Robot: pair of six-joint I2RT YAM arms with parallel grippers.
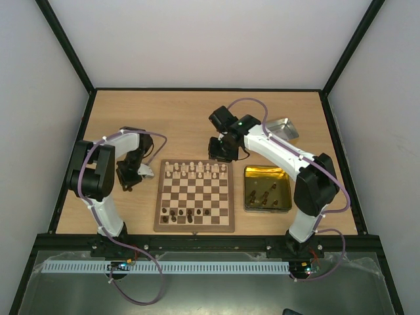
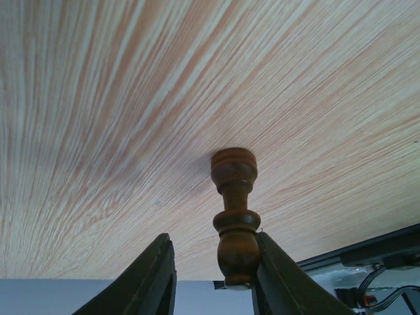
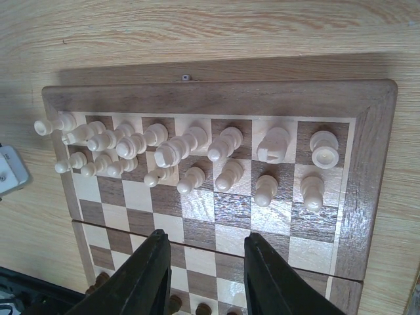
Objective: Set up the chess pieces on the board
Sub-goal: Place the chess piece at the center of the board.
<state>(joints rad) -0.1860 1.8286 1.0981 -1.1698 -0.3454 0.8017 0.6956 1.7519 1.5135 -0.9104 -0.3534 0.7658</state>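
Your left pincer (image 2: 213, 241) is cut off below its fingertips. Its jaws stand partly apart, with a dark chess piece (image 2: 235, 216) touching only one finger, not clamped. You cannot tell whether its base meets the tabletop (image 2: 131, 98). This pincer sits left of the board (image 1: 195, 227). Your right pincer (image 3: 205, 239) hangs open and empty over the board's far side. The cream pieces (image 3: 226, 141) crowd the far two rows, some overlapping; the border is free.

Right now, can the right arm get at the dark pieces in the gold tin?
Probably yes. The right gripper is open and empty above the far rows of the board; the gold tin sits lidless just right of it, nothing over its dark pieces.
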